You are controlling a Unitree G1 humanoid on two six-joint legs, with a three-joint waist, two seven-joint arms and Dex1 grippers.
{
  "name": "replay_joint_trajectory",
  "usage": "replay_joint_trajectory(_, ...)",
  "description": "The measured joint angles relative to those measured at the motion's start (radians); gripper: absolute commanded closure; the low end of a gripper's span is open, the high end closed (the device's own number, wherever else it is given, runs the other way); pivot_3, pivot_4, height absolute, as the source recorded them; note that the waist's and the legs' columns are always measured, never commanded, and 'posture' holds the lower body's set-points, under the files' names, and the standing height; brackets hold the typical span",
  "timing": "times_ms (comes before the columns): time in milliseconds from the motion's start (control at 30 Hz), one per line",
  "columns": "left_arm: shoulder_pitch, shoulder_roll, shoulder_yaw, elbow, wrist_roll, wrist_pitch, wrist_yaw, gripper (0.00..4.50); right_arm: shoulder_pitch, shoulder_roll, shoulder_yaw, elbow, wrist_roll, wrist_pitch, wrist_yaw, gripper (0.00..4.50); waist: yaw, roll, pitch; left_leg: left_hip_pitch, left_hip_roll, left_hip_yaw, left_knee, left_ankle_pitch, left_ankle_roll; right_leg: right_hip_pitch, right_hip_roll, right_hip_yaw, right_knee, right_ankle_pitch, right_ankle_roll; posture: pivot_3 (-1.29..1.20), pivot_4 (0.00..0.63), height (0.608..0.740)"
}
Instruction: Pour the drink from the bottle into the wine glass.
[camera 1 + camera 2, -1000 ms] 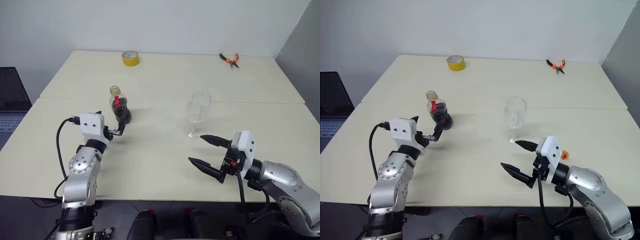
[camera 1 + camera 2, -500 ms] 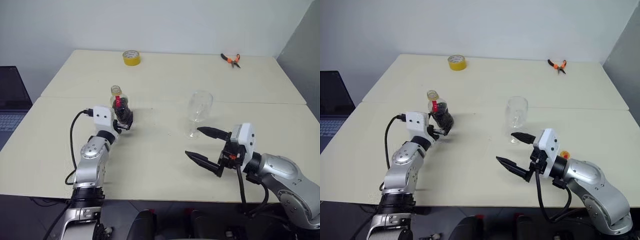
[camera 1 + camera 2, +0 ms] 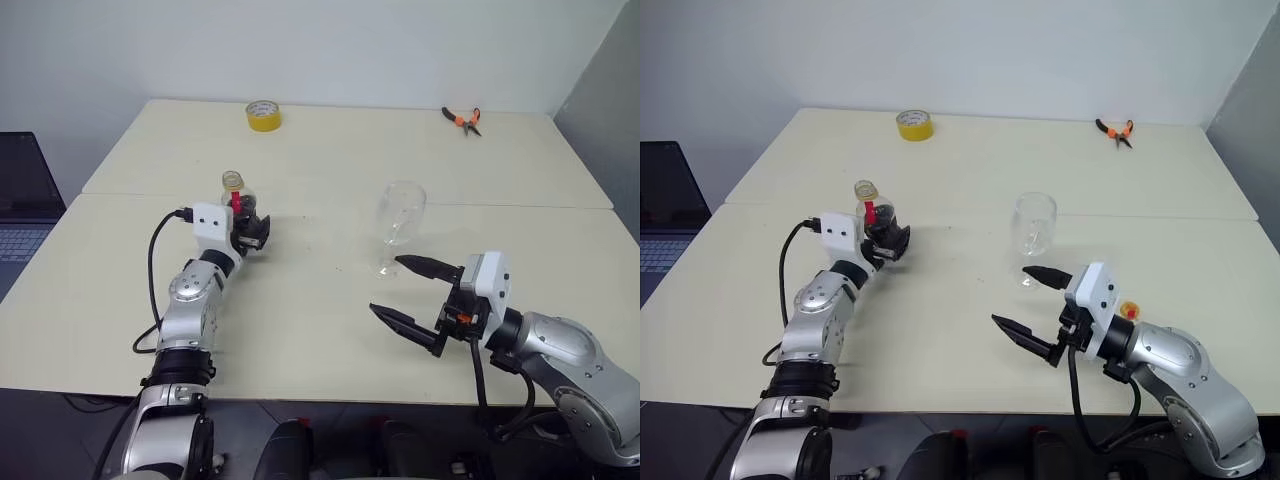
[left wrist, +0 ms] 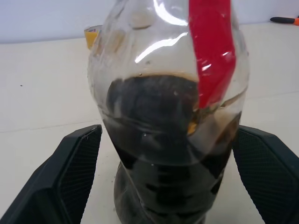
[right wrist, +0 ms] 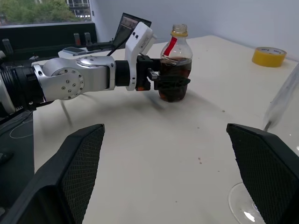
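- Clear plastic bottle (image 3: 240, 205) stands upright on the table (image 3: 330, 150), wine glass (image 3: 399, 222) well to its right; left gripper (image 3: 254, 232) brackets the bottle's lower body.
- Left wrist: fingers (image 4: 70, 172) flank the bottle, dark drink (image 4: 168, 140) inside; contact unclear.
- Right wrist: right gripper (image 5: 168, 177) spread wide, empty, facing the bottle.

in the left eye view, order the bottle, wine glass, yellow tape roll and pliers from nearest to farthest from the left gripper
1. bottle, between the left gripper's fingers
2. yellow tape roll, at the table's far edge
3. wine glass, mid-table to the right; well away from the tape
4. pliers, far right corner
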Motion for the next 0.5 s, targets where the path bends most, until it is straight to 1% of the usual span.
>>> replay_joint_trajectory(100,-0.018,-0.001,0.001,0.034,0.0,-0.022,-0.001,1.49,0.0,0.0,0.0,0.0,-0.003,-0.006,-0.001,0.0,0.0,0.0,0.0,0.0,0.0,0.0,0.0,0.0,0.0,0.0,0.0,0.0,0.0,0.0,0.0,0.0,0.15,0.74)
replay_joint_trajectory(200,-0.033,-0.003,0.002,0.065,-0.002,-0.043,-0.001,2.52,0.001,0.001,0.0,0.0,-0.008,-0.013,-0.002,0.0,0.0,0.0,0.0,0.0,0.0,0.0,0.0,0.0,0.0,0.0,0.0,0.0,0.0,0.0,0.0,0.0,0.15,0.74)
replay_joint_trajectory(300,-0.047,-0.003,0.002,0.095,-0.003,-0.059,-0.004,3.35,0.001,0.006,0.0,0.0,-0.011,-0.015,-0.008,0.0,0.0,0.0,0.0,0.0,0.0,0.0,0.0,0.0,0.0,0.0,0.0,0.0,0.0,0.0,0.0,0.0,0.15,0.74)
replay_joint_trajectory(367,-0.052,-0.003,0.002,0.1,-0.005,-0.059,-0.012,3.59,0.001,0.009,0.0,0.0,-0.017,-0.015,-0.018,0.0,0.0,0.0,0.0,0.0,0.0,0.0,0.0,0.0,0.0,0.0,0.0,0.0,0.0,0.0,0.0,0.0,0.15,0.74)
replay_joint_trajectory(500,-0.06,0.001,-0.01,0.084,-0.004,-0.059,-0.049,3.76,0.003,0.015,-0.003,-0.005,-0.018,-0.015,-0.045,0.0,0.0,-0.001,0.0,-0.001,0.0,0.0,0.0,0.0,0.0,-0.001,0.0,0.0,0.0,0.0,0.0,0.0,0.15,0.74)
